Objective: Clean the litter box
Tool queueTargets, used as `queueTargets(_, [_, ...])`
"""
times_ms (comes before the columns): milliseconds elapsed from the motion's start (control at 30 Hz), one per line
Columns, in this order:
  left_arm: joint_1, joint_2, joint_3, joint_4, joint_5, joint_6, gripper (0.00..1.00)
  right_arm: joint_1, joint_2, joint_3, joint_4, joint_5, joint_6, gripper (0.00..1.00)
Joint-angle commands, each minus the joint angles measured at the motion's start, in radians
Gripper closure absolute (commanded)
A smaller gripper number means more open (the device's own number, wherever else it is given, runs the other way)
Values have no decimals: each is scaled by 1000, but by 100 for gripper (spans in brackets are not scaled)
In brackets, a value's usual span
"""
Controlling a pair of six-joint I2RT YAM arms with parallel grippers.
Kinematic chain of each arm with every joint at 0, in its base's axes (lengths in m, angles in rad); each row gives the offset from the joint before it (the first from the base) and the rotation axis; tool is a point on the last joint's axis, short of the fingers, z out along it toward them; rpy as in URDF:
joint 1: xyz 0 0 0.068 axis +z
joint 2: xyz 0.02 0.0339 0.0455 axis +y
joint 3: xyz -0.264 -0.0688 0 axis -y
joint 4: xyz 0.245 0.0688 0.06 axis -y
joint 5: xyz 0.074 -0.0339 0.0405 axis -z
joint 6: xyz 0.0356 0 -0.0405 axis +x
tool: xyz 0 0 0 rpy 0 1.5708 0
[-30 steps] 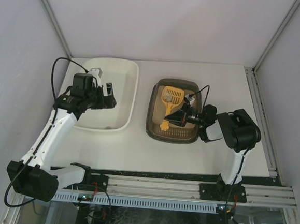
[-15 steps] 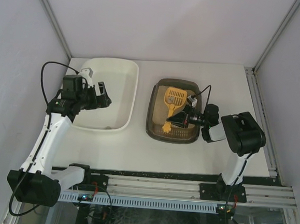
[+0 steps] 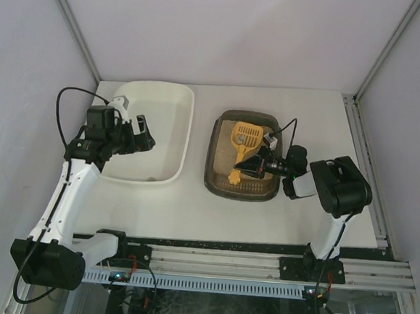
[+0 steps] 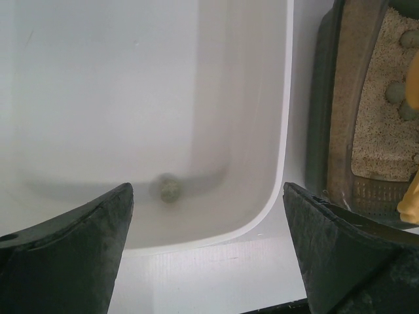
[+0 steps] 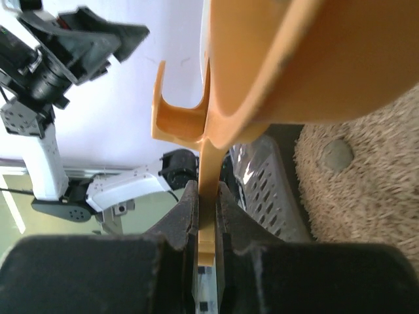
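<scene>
**Layout (top view).** The litter box (image 3: 214, 156) sits on the table (image 3: 191, 206), right of centre. The white tub (image 3: 185, 129) stands at its 9 o'clock, just beside it but with a narrow gap between the two. Beige litter (image 3: 224, 140) covers the floor of the box.

**Right arm.** The right gripper (image 3: 246, 164) reaches into the box from 3 o'clock. Its fingers (image 5: 186, 212) are closed tight on the thin handle of the yellow scoop (image 3: 243, 136). The blade points toward 12 o'clock and the handle end toward 6 o'clock. In the right wrist view the scoop (image 5: 308, 59) fills the upper frame, above the litter (image 5: 366, 196). A grey clump (image 5: 337, 155) lies on the litter.

**Left arm.** The left gripper (image 3: 142, 133) is over the tub's 9 o'clock side. Its fingers (image 4: 78, 242) are spread fully apart and hold nothing. In the left wrist view one grey clump (image 4: 169, 188) lies on the tub floor near the 6 o'clock wall. At 3 o'clock in that view, past the tub rim (image 4: 286, 131), the dark wall of the box (image 4: 324, 118) shows. Further clumps (image 4: 395, 91) lie on its litter.
</scene>
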Motion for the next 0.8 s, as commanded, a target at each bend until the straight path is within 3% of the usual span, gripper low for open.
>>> queueTargets(0, [7, -21, 30, 10, -16, -1, 0, -26, 85, 17, 356, -1, 223, 100])
queueTargets(133, [7, -20, 34, 10, -21, 5, 0, 29, 20, 27, 183, -11, 107, 100])
queueTargets(200, [9, -23, 32, 11, -20, 5, 0, -41, 45, 6, 356, 1, 224, 100])
queueTargets(267, [10, -24, 32, 10, -21, 5, 0, -78, 67, 6, 400, 8, 266, 100])
queueTargets(433, [12, -21, 32, 14, -28, 5, 0, 39, -42, 39, 3, -6, -14, 100])
queueTargets(567, [15, -23, 29, 16, -29, 6, 0, -61, -5, 2, 219, -6, 135, 100])
queueTargets(700, [19, -19, 28, 23, -37, 5, 0, 20, -31, 21, 91, -6, 46, 100])
queueTargets(767, [18, -19, 31, 31, -40, 13, 0, -13, -18, 4, 162, 3, 92, 100])
